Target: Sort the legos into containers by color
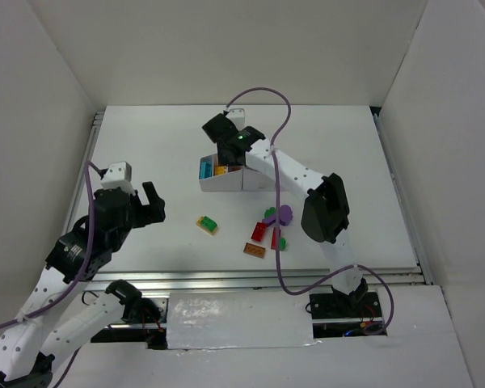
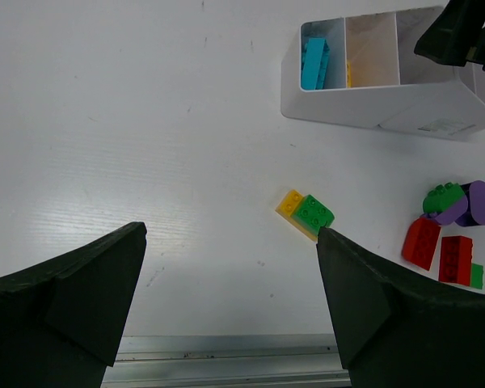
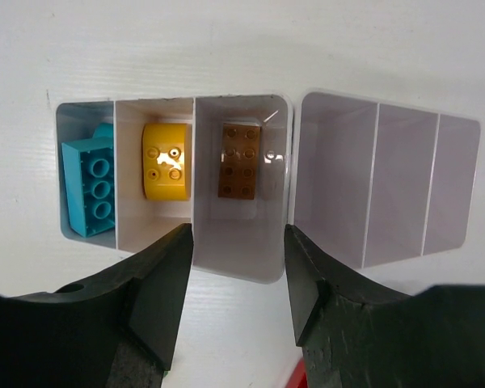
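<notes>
The white tray [image 3: 241, 257] lies below my right gripper [image 3: 238, 234], whose jaws stand apart with nothing between them. In the tray, side by side, lie a light blue lego [image 3: 90, 186], a yellow one [image 3: 165, 161] and an orange-brown one [image 3: 240, 160]. My left gripper [image 2: 231, 233] hangs wide open and empty over the bare table, left of a joined yellow-and-green lego [image 2: 305, 213]. Loose legos form a cluster nearer the arms: two red ones [image 2: 421, 242], a purple one [image 2: 477, 202] and two green ones [image 2: 442, 196]. An orange-brown lego [image 1: 255, 250] lies nearest the front edge.
The tray's three right-hand compartments [image 3: 404, 186] hold nothing. A metal rail [image 2: 226, 356] runs along the table's near edge. White walls enclose the table on three sides. A purple cable [image 1: 284, 121] loops over the right arm.
</notes>
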Robot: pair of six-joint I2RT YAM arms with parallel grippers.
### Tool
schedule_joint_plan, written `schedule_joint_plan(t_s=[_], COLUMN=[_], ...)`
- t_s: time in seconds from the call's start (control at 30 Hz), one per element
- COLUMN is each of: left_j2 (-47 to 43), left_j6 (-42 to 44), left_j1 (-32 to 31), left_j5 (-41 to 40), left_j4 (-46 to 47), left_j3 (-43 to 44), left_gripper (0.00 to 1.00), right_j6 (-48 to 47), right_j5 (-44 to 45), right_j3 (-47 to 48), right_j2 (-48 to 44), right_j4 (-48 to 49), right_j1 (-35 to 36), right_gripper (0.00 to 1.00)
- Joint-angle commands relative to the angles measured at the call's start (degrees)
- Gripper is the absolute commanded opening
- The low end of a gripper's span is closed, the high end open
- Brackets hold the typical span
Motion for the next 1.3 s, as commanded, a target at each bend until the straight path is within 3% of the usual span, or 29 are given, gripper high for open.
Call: schedule_joint_plan(t_s=[0.0,0.17,0.23,0.43,0.57,0.87,1.27], left_j2=[-0.5,-0.3,-0.9,-2.2,-1.0,-0.2,0.6], left_j6=[1.5,1.3,0.7,0.4,0.4,0.6,1.2], left_j1=[0.2,0.1,0.2,0.1,0.3,0.3,0.2], left_j5=[0.4,-0.1,-0.9,-1.6,-1.6,-0.7,0.4], left_j4=[2.9,2.5,2.1,2.5,2.0,2.5,2.8], left_j3=[-0.1,0.2,0.1,-0.3,0.1,-0.3,-0.3], left_gripper=[1.0,1.0,1.0,1.0,0.99,0.99,1.0], right_j6=[1.0,-0.3,-5.0,-16.0,-15.4,-10.0,-13.9], right_j5=[1.2,-2.7,-10.5,-32.9,-38.4,-27.3,-24.6], right_j3=[1.0,-7.9,-21.1,-47.6,-62.1,-70.9,-64.8], right_j2=[-4.2,-17.4,-25.7,-45.3,-51.6,-45.9,-34.2], right_j4=[0.3,3.1,7.8,17.4,19.9,23.1,22.3], right_j1=[0.8,3.4,4.9,5.9,7.1,12.0,14.1], right_gripper=[0.57,0.6,0.64,0.71,0.75,0.74,0.76])
